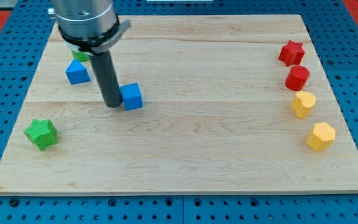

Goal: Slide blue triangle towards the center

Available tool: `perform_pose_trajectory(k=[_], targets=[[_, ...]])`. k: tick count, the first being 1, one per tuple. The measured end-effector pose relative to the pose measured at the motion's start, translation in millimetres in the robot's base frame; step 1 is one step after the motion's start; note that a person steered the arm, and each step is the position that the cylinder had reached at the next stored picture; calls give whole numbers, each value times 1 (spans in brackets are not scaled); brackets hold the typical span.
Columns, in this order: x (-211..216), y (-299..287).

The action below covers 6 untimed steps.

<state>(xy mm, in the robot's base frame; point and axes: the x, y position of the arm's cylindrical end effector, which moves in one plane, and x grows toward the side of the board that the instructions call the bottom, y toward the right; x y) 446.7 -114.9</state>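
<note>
The rod holds nothing, its tip resting against the blue cube's left side, with the blue triangle behind it, unpushed.

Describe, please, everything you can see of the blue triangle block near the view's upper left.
The blue triangle is a small, matte, solid-coloured prism lying flat on the wooden board, apex toward the view's top. A green block sits just behind it, mostly hidden by the arm. My tip stands to its lower right, apart from it, beside the blue cube.
</note>
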Motion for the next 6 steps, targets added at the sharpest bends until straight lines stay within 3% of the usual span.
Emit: perform_pose_trajectory(k=[2, 3, 4, 5, 6], targets=[[-29, 55], [-31, 29], [-52, 5], [-101, -2], [-112, -54]])
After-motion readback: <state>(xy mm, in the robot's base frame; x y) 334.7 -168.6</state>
